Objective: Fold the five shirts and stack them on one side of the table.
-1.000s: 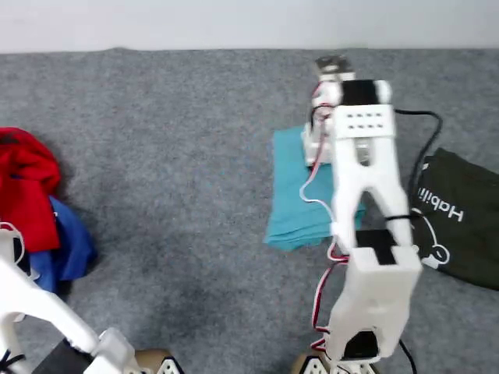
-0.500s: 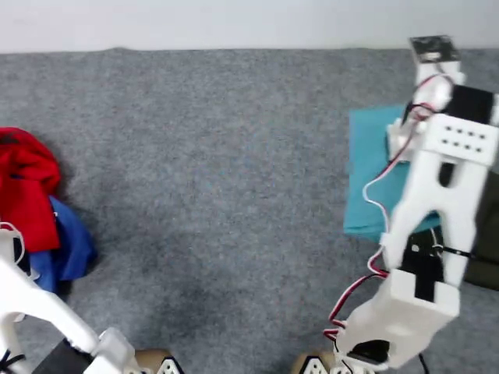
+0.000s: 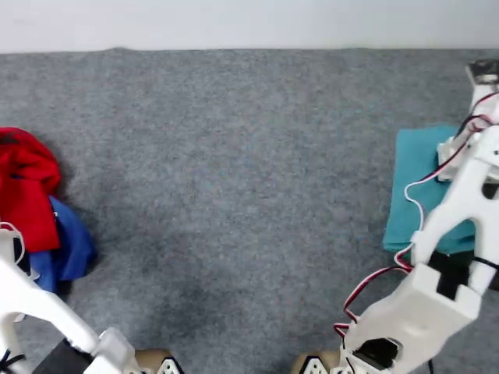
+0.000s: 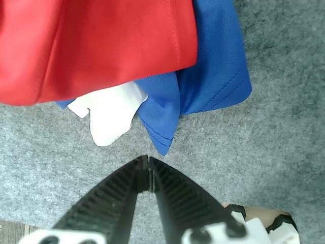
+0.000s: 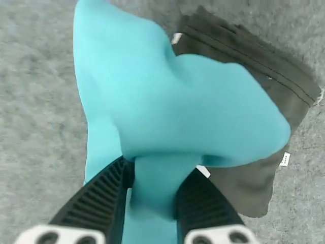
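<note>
The teal shirt (image 5: 167,101) is clamped by the right end effector (image 5: 152,178) at 3 o'clock; its fold may be undone if dragged.

Both arms are built of glossy white plastic shells. On the right arm (image 3: 456,226), black servo blocks sit between the white segments, and thin red, white and black wires (image 3: 362,288) loop loosely along its side. The left arm (image 3: 35,304) shows the same smooth white casing. The left gripper (image 4: 148,163) and right gripper (image 5: 155,170) have black, finely ribbed fingers on white mounts with dark round screw recesses.
</note>
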### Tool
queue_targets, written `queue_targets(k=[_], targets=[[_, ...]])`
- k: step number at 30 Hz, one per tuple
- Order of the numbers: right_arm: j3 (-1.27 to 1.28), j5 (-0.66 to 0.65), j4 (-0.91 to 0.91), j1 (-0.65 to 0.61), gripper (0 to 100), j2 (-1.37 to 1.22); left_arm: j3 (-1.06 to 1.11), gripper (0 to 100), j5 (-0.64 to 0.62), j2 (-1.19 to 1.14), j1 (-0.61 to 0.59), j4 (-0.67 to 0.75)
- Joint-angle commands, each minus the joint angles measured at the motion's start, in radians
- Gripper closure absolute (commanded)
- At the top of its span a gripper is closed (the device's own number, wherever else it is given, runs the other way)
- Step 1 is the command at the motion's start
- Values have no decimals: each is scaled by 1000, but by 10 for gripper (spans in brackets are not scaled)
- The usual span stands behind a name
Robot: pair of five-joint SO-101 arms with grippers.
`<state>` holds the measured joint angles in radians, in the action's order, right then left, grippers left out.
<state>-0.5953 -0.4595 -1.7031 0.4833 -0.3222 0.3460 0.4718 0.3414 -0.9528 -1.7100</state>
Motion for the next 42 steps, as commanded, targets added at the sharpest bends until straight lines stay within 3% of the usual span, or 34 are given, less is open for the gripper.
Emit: queue_targets(k=[1, 14, 21, 24, 32, 38, 42], targets=[[-8, -31, 59, 58, 989, -28, -7, 994, -5, 32, 9, 8], [-9, -199, 242, 182, 981, -173, -5, 994, -5, 32, 9, 8], [-52, -120, 185, 197, 748, -154, -4, 994, -5, 32, 9, 8], [-101, -64, 137, 196, 699, -120, -4, 994, -5, 32, 9, 8], [-144, -61, -22, 150, 712, -74, -4, 994, -5, 32, 9, 8], [-144, -58, -81, 151, 998, -154, -4, 994, -5, 32, 9, 8], [-144, -58, -88, 203, 970, -183, -4, 994, -5, 32, 9, 8]])
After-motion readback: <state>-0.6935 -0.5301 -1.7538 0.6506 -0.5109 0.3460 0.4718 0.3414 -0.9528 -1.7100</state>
